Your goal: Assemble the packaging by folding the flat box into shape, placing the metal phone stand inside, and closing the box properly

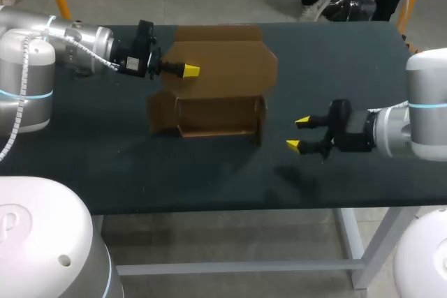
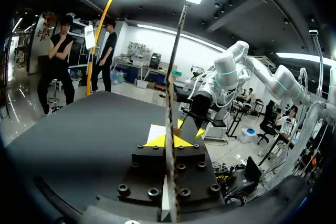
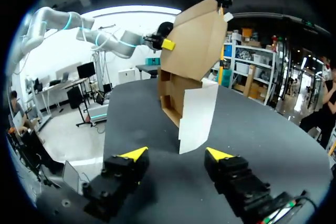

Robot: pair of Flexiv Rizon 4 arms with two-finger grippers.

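The brown cardboard box (image 1: pixel 218 102) stands half folded in the middle of the table, its tray part upright and its big lid flap (image 1: pixel 223 61) raised behind. My left gripper (image 1: pixel 190 70) is shut on the lid flap's left edge. In the left wrist view the flap (image 2: pixel 170 82) runs edge-on between the yellow tips of that gripper (image 2: pixel 169 141). My right gripper (image 1: pixel 299 134) hangs open to the right of the box, apart from it. In the right wrist view the box (image 3: pixel 191 66) stands ahead of the open right gripper (image 3: pixel 177 155), a pale side flap (image 3: pixel 197 116) nearest. No phone stand is in view.
The dark table (image 1: pixel 105 165) has bare surface in front of the box and to both sides. Its front edge (image 1: pixel 230 207) runs below my right gripper.
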